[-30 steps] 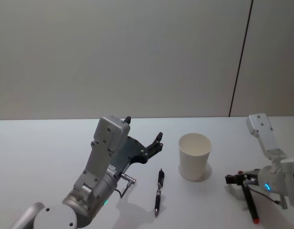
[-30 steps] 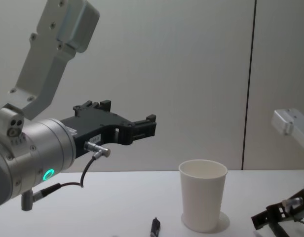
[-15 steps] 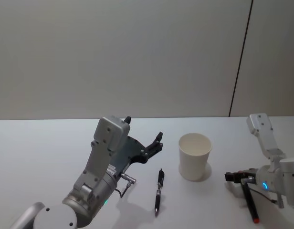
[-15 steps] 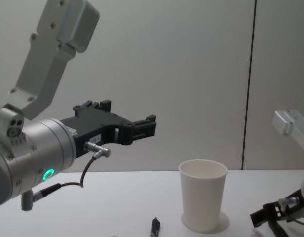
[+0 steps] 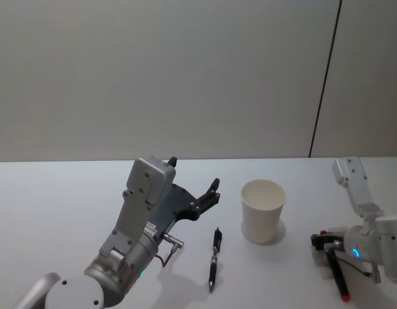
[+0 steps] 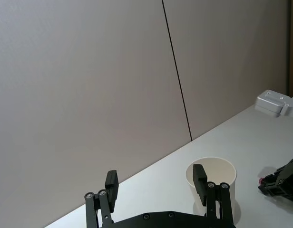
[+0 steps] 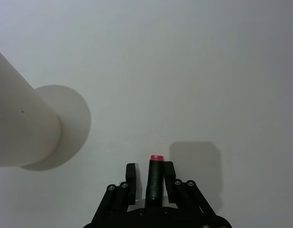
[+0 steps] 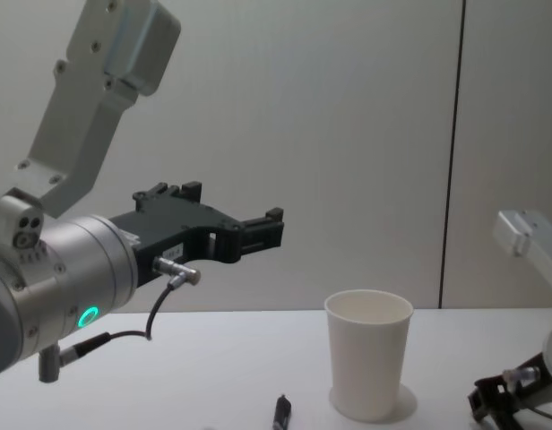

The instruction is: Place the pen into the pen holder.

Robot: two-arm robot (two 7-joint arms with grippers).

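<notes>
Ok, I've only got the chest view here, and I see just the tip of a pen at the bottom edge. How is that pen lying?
Observer: The black pen lies flat on the table, left of the pen holder and touching nothing, nearer the robot than the raised, open left gripper.
Operator: And is anything under the right gripper?
Observer: Yes. The right gripper straddles a second pen, red-tipped, lying on the table to the right of the pen holder.
</notes>
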